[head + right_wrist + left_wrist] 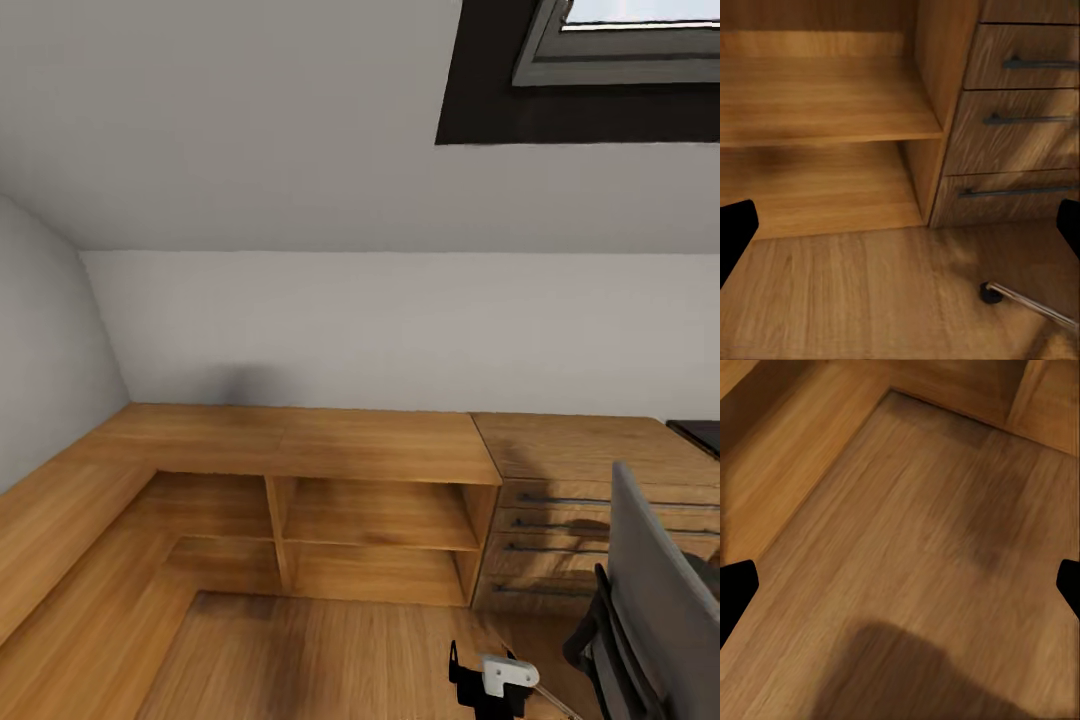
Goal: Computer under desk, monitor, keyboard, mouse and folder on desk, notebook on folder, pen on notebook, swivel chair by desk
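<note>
a: between your right gripper (900, 225) jaws, spread wide and empty: bare floor, one chrome leg of the swivel chair (655, 600). left gripper (900, 585) equally wide, empty.

b: grip where?

a: the backrest edge, probably; it's likely heavy but rolls.

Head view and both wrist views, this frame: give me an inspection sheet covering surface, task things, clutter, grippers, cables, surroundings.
Surface: wooden floor; bare light wooden bench top.
Job's things: swivel chair at the right edge, one chrome leg with castor on the floor; a dark corner at far right, unidentifiable.
Clutter: nothing seen.
Grippers: left fingers and right fingers spread apart, holding nothing.
Cables: nothing seen.
Surroundings: open shelves, dresser drawers with bar handles, skylight.
</note>
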